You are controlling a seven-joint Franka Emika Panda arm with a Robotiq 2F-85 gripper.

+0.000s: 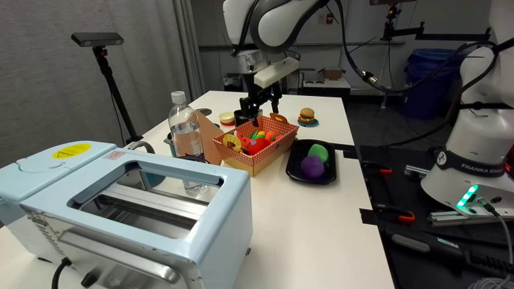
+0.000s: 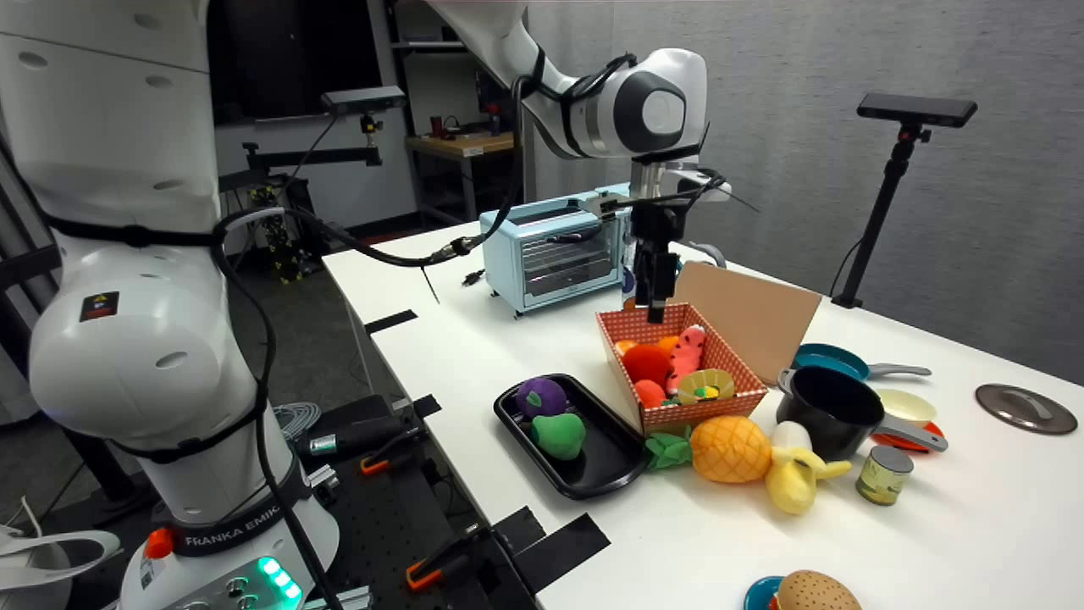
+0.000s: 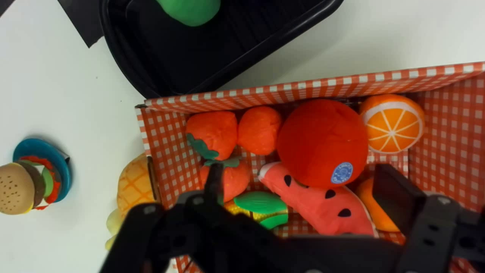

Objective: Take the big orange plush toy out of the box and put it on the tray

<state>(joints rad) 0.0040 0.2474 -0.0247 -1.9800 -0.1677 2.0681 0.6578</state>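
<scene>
Bring the gripper (image 3: 301,176), parted and empty, over the big red-orange plush toy (image 3: 321,141) and squeeze lightly across its middle (probably soft, light, hardly fragile).

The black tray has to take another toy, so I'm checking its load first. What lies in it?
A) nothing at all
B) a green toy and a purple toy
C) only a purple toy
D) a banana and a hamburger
B, since in an exterior view the green toy and the purple toy both lie within the rim of the black tray.
</scene>
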